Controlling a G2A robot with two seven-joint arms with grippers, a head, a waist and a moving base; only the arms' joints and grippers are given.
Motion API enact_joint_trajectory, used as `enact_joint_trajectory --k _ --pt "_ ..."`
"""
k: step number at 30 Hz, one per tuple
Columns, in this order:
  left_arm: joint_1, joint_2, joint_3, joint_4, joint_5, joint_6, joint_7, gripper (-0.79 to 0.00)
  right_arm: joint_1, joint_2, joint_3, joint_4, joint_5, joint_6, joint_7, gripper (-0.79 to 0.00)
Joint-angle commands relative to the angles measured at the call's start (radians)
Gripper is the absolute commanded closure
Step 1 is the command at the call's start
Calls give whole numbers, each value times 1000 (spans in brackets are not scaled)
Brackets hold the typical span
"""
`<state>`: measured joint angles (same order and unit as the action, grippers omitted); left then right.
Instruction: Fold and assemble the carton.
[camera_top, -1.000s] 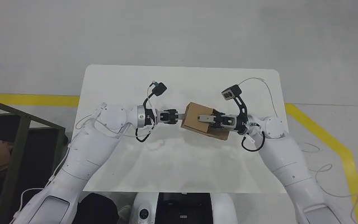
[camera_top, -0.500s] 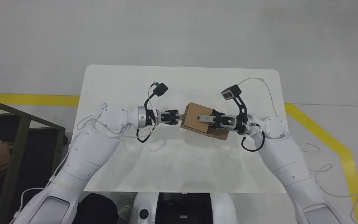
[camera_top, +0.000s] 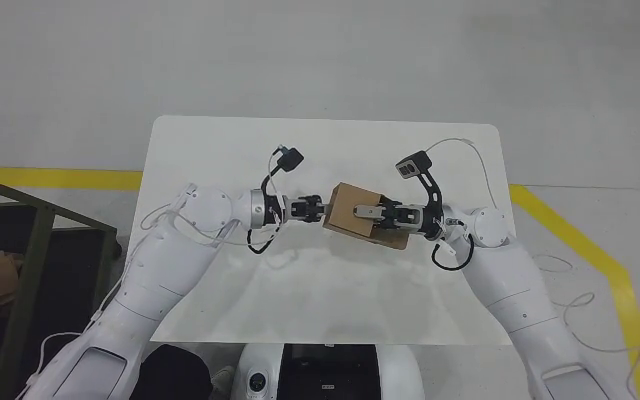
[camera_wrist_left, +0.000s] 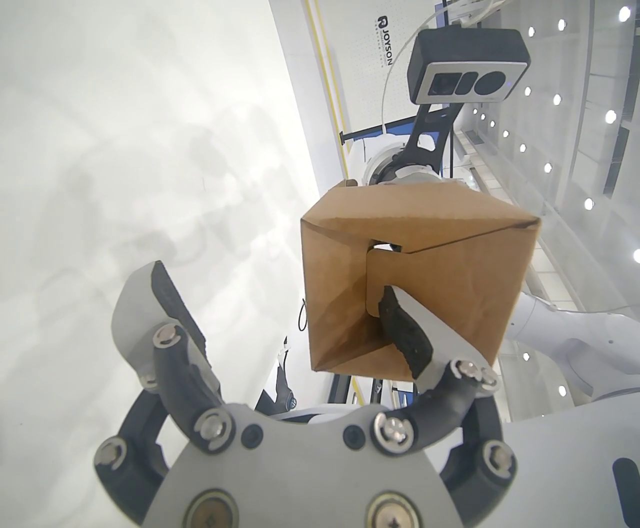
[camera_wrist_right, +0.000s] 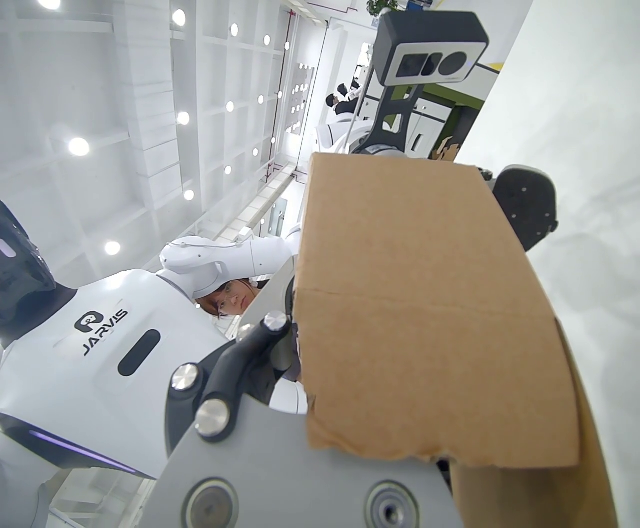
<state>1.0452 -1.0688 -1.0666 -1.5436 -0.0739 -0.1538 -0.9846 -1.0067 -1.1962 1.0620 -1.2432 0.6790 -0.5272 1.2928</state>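
One carton, likely light and bendy: your right fingers pinch its wall, left fingers gape, one against a flap; hold near creases, gently

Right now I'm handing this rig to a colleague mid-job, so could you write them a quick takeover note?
Left gripper: open, one finger pressing a flap on the end of the carton facing it; the other finger is free.
Right gripper: shut on the carton's top wall, holding it over the table.
Done: carton squared into a box, end flaps folded in.
Left: a small gap shows between those flaps, so seat them; the end by the right gripper looks open.
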Motion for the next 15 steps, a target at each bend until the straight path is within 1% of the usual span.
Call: enact_joint_trajectory --k 1,8,15 --pt "2 2 -6 3 6 1 5 -785 1 0 0 0 -2 2 1 0" --pt "20 11 -42 6 21 6 6 -785 6 -3 -6 7 1 5 3 0" --pt "33 17 -52 9 30 5 -6 -785 9 -6 -10 15 2 3 3 0"
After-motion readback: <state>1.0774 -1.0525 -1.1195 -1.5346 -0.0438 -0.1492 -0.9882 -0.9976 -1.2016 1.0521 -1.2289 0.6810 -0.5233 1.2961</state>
